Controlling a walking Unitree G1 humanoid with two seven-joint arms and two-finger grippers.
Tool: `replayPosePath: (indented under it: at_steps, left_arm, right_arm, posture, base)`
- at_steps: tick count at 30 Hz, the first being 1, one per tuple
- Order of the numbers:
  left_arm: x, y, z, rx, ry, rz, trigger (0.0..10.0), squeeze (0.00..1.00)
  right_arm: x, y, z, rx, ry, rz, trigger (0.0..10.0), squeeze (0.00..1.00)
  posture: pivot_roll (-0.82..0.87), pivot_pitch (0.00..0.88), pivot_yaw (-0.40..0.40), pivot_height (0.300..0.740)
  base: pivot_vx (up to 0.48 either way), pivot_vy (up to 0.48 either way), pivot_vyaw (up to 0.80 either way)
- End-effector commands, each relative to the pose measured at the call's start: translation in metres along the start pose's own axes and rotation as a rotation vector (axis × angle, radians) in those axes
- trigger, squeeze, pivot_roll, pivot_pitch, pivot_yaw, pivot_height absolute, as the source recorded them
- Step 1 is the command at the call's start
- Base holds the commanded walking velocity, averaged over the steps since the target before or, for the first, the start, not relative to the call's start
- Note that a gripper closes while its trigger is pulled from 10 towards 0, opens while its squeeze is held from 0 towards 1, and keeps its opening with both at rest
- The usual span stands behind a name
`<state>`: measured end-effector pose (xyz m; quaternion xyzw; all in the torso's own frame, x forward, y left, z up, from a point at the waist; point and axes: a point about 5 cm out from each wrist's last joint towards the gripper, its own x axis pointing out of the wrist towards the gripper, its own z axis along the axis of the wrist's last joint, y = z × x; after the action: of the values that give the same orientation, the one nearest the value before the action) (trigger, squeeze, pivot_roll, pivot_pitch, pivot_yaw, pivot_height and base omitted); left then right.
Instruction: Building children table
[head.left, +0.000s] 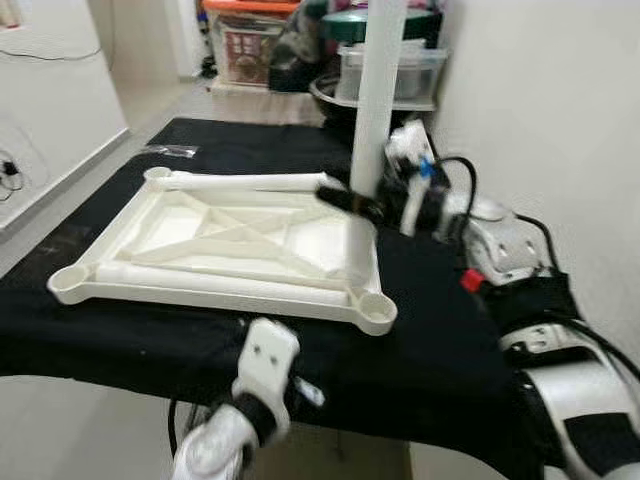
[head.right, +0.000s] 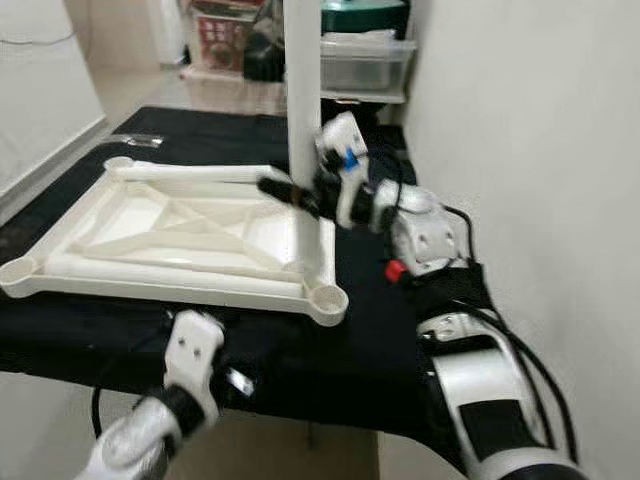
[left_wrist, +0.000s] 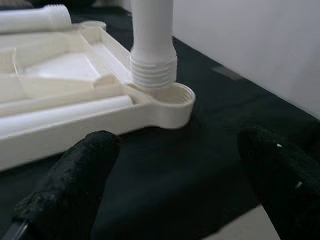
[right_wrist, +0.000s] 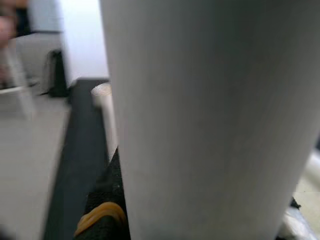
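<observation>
My right fingers (head.right: 300, 195) squeeze the white leg (head.left: 375, 100) standing straight up so it can twist into the corner hole (left_wrist: 172, 95) of the upside-down table top (head.left: 215, 240) on the black surface (head.left: 440, 340), while my left fingers (left_wrist: 175, 185) wait open nearby.

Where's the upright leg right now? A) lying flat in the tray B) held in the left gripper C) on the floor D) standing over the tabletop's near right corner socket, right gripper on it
D: the leg stands upright with its threaded end at the corner socket of the tabletop, and the right gripper is clamped on it.
</observation>
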<state>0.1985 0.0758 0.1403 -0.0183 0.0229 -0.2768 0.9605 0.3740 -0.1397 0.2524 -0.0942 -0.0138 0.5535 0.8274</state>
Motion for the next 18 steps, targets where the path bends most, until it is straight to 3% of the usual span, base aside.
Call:
replayPosePath:
  at_steps: [1, 4, 9, 18]
  left_arm:
    - [-0.004, -0.004, 0.003, -0.008, 0.007, -0.027, 10.0, 0.00]
    - [-0.007, -0.006, 0.004, -0.014, 0.013, -0.032, 10.0, 0.00]
    - [-0.024, -0.014, 0.006, -0.037, 0.045, -0.059, 10.0, 0.00]
    - [-0.036, -0.015, 0.008, -0.028, 0.077, -0.049, 10.0, 0.00]
  right_arm:
    - [-0.004, 0.001, 0.009, -0.018, -0.023, 0.083, 10.0, 0.00]
    - [-0.008, -0.002, 0.008, -0.007, -0.022, 0.093, 10.0, 0.00]
    - [-0.022, -0.012, 0.011, 0.017, -0.046, 0.103, 10.0, 0.00]
    - [-0.022, -0.014, 0.006, -0.016, -0.036, 0.102, 10.0, 0.00]
  posture:
    - [0.12, 0.069, -0.087, 0.740]
    - [0.13, 0.086, -0.084, 0.740]
    - [0.13, 0.125, -0.069, 0.740]
    - [0.16, 0.144, -0.056, 0.740]
  base:
    - [0.000, 0.000, 0.00]
    - [0.000, 0.000, 0.00]
    - [0.000, 0.000, 0.00]
    - [0.000, 0.000, 0.00]
